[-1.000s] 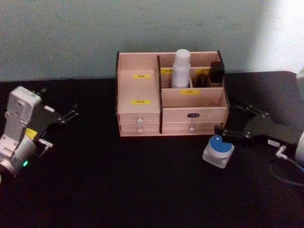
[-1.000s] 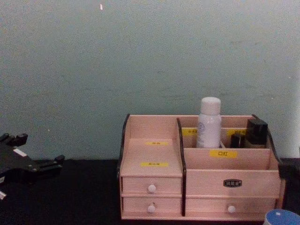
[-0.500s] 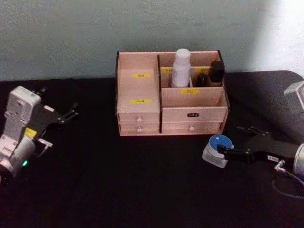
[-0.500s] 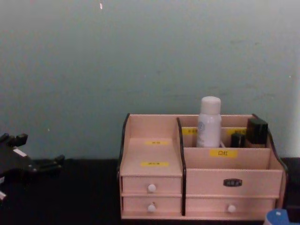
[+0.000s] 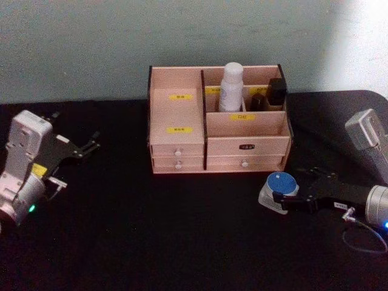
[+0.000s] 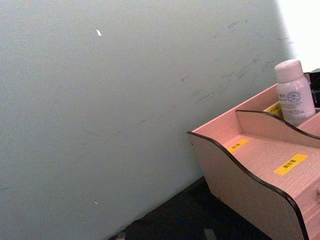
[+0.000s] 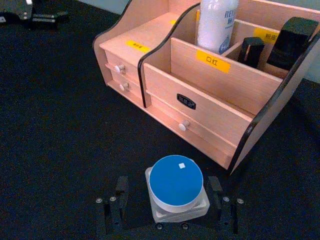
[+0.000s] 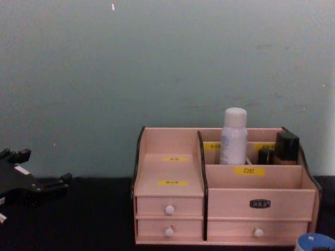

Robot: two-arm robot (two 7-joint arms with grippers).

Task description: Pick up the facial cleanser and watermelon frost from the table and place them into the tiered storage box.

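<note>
The watermelon frost (image 5: 279, 190), a squat clear jar with a blue lid, stands on the black table in front of the tiered storage box's right end. My right gripper (image 5: 290, 185) is down at table level and open, with one finger on each side of the jar (image 7: 176, 188). Its fingers (image 7: 120, 192) stand a little apart from the glass. The facial cleanser (image 5: 231, 86) stands upright in a rear compartment of the tiered storage box (image 5: 177, 110). The same bottle (image 8: 233, 136) rises above the box (image 8: 170, 163) in the chest view. My left gripper (image 5: 74, 162) is parked at the far left, open.
Two small dark bottles (image 5: 276, 91) stand in the rear right compartment beside the cleanser. The box's front holds small drawers with white knobs (image 7: 185, 125). A pale wall runs close behind the box. Black tabletop stretches between my left arm and the box.
My right gripper has come down and moved in from behind and to the right of the jar, so its fingers now straddle it. The left arm and the box have not moved.
</note>
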